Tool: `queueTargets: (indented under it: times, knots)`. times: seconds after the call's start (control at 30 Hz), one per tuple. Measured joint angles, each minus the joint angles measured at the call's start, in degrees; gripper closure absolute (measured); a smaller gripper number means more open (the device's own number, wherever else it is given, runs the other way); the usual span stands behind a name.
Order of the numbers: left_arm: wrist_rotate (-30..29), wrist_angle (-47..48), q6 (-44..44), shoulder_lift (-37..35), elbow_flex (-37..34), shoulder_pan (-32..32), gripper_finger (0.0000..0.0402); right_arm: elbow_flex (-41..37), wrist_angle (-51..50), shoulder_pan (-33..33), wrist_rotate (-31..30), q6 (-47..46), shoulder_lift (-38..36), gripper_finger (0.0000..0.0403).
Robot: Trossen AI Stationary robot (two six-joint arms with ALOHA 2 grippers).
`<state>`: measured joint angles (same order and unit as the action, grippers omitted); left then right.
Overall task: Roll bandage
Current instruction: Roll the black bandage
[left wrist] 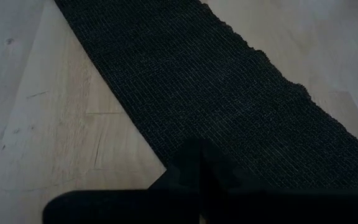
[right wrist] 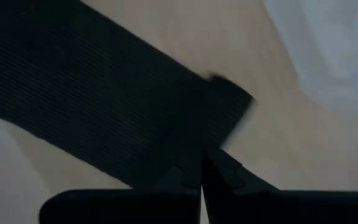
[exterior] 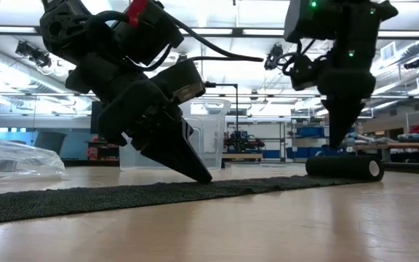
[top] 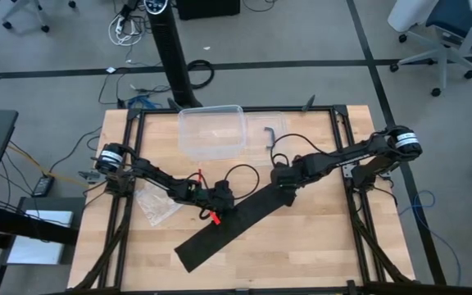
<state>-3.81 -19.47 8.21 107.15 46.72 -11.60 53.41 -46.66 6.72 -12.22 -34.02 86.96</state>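
Low view: left tool (exterior: 198, 173), shut, pins bandage (exterior: 122, 195) to tabletop (exterior: 268, 225) as anchor; right tool (exterior: 338, 145), shut, just above rolled end, prob. to roll.

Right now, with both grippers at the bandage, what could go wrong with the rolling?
1. The right gripper, shut, is just above the small rolled end; it may slip off and the roll loosen.
2. The left gripper, shut, pins the flat bandage near one edge, so the strip may skew or bunch.
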Motion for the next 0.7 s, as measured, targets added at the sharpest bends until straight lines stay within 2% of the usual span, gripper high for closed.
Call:
queueTargets:
  times: [0.23, 0.7]
  knots:
    - [0.0, -0.1, 0.0, 0.0, 0.0, 0.0, 0.0402, -2.0, -2.0, -0.9, 0.4, -2.9, 0.2, 0.0403]
    - [0.0, -0.3, 0.0, 0.0, 0.0, 0.0, 0.0402, -2.9, 9.3, -0.8, 7.2, 0.4, 0.1, 0.0403]
